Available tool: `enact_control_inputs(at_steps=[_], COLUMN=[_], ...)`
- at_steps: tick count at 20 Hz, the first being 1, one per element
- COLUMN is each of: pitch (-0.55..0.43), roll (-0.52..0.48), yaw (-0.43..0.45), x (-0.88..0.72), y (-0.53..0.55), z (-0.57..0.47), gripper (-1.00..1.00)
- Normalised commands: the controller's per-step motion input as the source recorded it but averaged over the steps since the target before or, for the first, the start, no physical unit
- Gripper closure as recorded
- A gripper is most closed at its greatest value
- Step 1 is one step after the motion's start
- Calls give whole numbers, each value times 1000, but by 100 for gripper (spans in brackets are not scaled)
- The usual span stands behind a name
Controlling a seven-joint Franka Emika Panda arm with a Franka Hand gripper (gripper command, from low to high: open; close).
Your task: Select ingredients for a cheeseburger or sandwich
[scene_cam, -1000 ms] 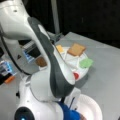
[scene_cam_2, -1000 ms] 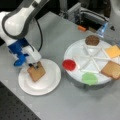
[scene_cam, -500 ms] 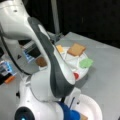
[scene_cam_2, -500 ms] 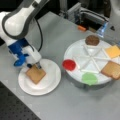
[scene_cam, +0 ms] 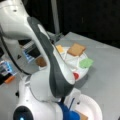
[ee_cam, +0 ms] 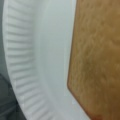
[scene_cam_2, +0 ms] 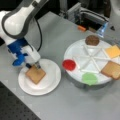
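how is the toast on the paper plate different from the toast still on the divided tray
The toast on the paper plate lies alone beside the gripper; the toast on the divided tray sits in one wedge compartment, far from it. The plate toast looks smaller in a front view. Both are flat, tan-brown squares.

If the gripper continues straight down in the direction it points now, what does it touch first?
Most likely the toast square lying on the paper plate: the gripper points down at its upper corner. How much gap remains cannot be told.

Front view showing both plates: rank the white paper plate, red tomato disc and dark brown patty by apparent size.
1. White round paper plate, clearly largest.
2. Red tomato disc and dark brown round patty look alike; the patty sits higher in the view, so unranked.
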Motion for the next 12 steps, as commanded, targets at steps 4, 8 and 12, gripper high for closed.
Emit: enact_control_inputs(at_steps=[4,8,12], pitch=[-224,-208,-100], roll=[-516,-669,-671], yaw=[-273,-335,-309], x=[-119,-288,-427], y=[338,510,600], z=[33,41,117], gripper=[-100,-100,-100])
